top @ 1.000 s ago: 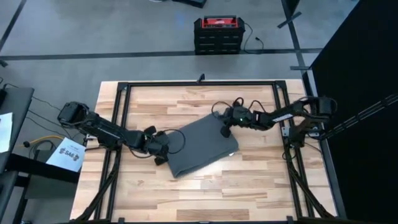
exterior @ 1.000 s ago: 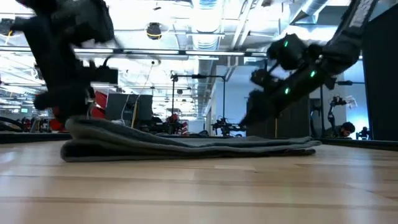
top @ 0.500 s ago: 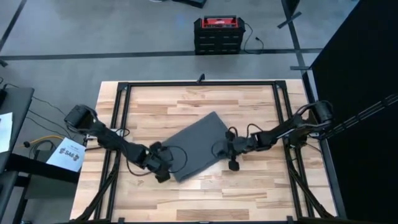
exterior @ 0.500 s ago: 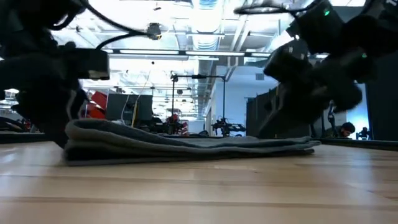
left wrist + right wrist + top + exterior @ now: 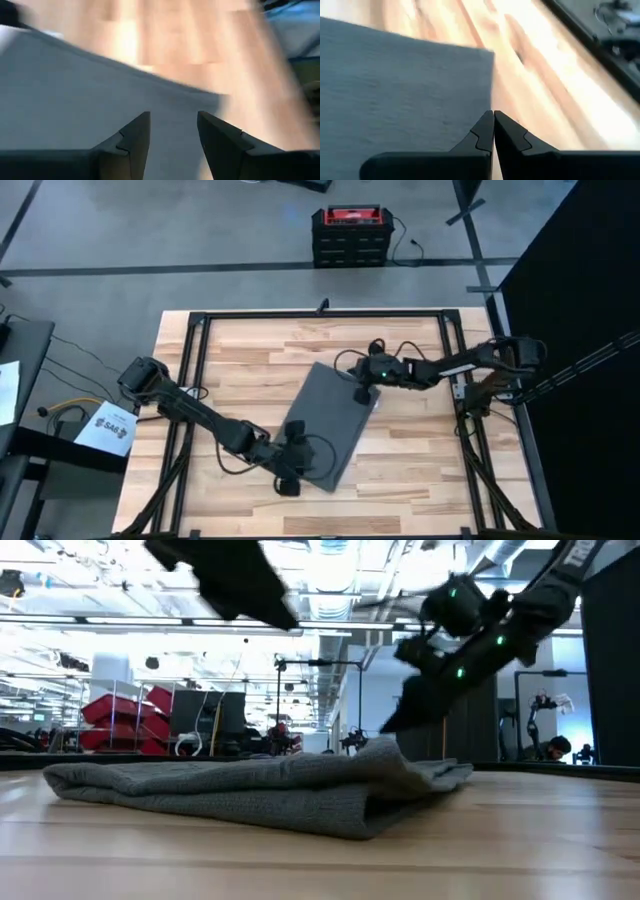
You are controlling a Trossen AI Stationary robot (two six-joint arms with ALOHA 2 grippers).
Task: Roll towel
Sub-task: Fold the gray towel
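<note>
towel (image 5: 328,423): folded flat, no readable writing | left gripper (image 5: 292,455): fingers apart at near end | right gripper (image 5: 364,392): fingers together at far corner

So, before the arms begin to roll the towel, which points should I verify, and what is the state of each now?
1. Towel flat on the table: not ok, folded, one end humped.
2. Left gripper open at the towel's near edge: ok.
3. Right gripper open: not ok, shut, gripping nothing.
4. Right gripper at the far corner: ok.
5. White tag position: cannot tell.
</note>
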